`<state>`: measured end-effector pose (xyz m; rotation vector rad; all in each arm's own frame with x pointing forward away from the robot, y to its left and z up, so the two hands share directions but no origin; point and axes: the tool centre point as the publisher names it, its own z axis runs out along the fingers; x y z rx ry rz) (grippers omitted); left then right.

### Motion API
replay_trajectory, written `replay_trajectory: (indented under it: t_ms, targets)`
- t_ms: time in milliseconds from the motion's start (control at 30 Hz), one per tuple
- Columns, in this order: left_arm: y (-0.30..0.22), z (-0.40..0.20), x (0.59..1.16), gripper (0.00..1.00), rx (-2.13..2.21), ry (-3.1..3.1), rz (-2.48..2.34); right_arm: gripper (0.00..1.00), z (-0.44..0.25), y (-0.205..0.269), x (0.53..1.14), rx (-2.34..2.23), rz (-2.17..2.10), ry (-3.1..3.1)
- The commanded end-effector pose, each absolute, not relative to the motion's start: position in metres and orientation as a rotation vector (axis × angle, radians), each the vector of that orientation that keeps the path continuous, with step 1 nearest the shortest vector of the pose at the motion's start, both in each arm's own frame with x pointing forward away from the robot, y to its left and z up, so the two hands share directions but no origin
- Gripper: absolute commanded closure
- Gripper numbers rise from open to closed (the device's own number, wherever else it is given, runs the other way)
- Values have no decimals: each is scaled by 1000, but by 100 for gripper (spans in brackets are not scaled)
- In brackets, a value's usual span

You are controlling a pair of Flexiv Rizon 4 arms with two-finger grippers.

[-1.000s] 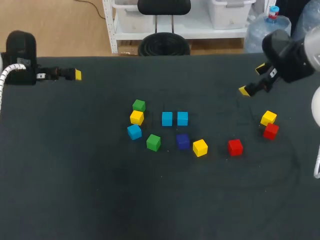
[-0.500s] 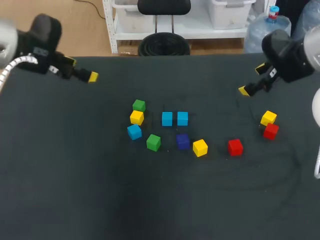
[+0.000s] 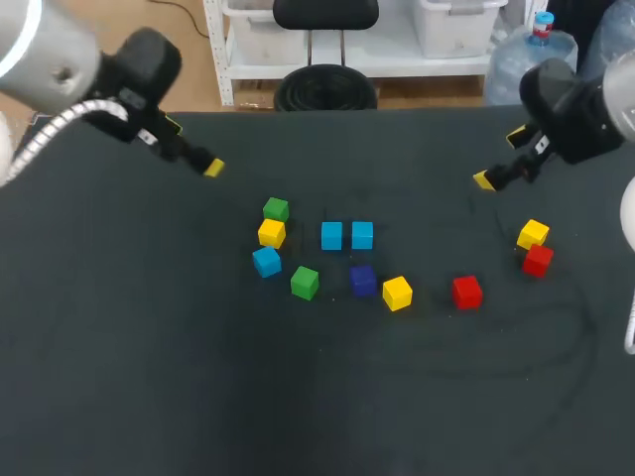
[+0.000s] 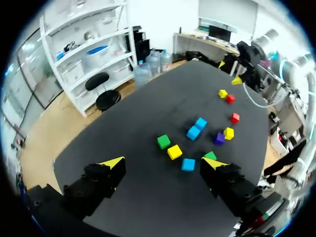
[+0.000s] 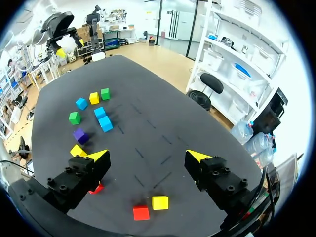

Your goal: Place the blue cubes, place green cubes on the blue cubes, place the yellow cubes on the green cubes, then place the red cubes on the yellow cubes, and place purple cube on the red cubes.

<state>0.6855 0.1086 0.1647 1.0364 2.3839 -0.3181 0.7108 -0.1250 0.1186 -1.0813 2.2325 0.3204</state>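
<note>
Eleven cubes lie loose on the dark table (image 3: 149, 347), none stacked. Two blue cubes (image 3: 346, 235) sit side by side mid-table, a third blue cube (image 3: 266, 262) to their left near a yellow cube (image 3: 271, 233) and two green cubes (image 3: 276, 209) (image 3: 305, 283). The purple cube (image 3: 363, 281), a yellow cube (image 3: 397, 293) and a red cube (image 3: 466, 292) lie in front. A yellow cube (image 3: 533, 234) and a red cube (image 3: 538, 260) touch at the right. My left gripper (image 3: 193, 149) (image 4: 163, 163) hangs open above the back left. My right gripper (image 3: 501, 159) (image 5: 148, 155) is open at the back right.
The table's back edge (image 3: 347, 111) runs close behind both grippers. In the right wrist view the yellow cube (image 5: 159, 202) and red cube (image 5: 141, 213) of the right pair lie under the open fingers.
My left arm has swung from the far left edge in over the table, toward the cube cluster. The right arm and all cubes have stayed put.
</note>
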Motion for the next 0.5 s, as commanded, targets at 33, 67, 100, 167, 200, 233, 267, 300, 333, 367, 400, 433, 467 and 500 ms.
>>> replay_trajectory:
  t_ms: [33, 67, 100, 167, 200, 233, 267, 300, 333, 367, 400, 433, 467, 500]
  targets:
    - [95, 155, 675, 0, 974, 2487, -163, 0, 119, -125, 710, -1078, 314, 2234]
    - [93, 151, 671, 0, 970, 2494, -166, 0, 119, -125, 710, -1078, 314, 2234]
    - [91, 148, 667, 0, 964, 2496, -159, 0, 119, -125, 710, -1078, 314, 2234]
    - [88, 142, 660, 0, 948, 2499, -179, 0, 119, -125, 710, -1078, 314, 2234]
    - [87, 139, 658, 0, 948, 2500, -174, 0, 119, -125, 710, -1078, 314, 2234]
    - [86, 136, 655, 0, 954, 2495, -177, 0, 119, -125, 710, -1078, 314, 2234]
    - [86, 134, 654, 0, 954, 2493, -186, 0, 119, -125, 710, -1078, 314, 2234]
    - [85, 132, 652, 0, 970, 2491, -191, 0, 119, -125, 710, -1078, 314, 2234]
    - [84, 130, 651, 0, 987, 2482, -206, 0, 119, -125, 710, -1078, 314, 2234]
    - [84, 129, 650, 0, 1000, 2477, -214, 0, 119, -125, 710, -1078, 314, 2234]
    - [83, 128, 648, 0, 1024, 2465, -222, 0, 119, -125, 710, -1078, 314, 2234]
    - [81, 127, 647, 0, 1053, 2447, -234, 0, 119, -125, 710, -1078, 314, 2234]
    - [80, 126, 645, 0, 1079, 2434, -240, 0, 119, -125, 710, -1078, 314, 2234]
    - [79, 125, 645, 0, 1094, 2430, -237, 0, 119, -125, 710, -1078, 314, 2234]
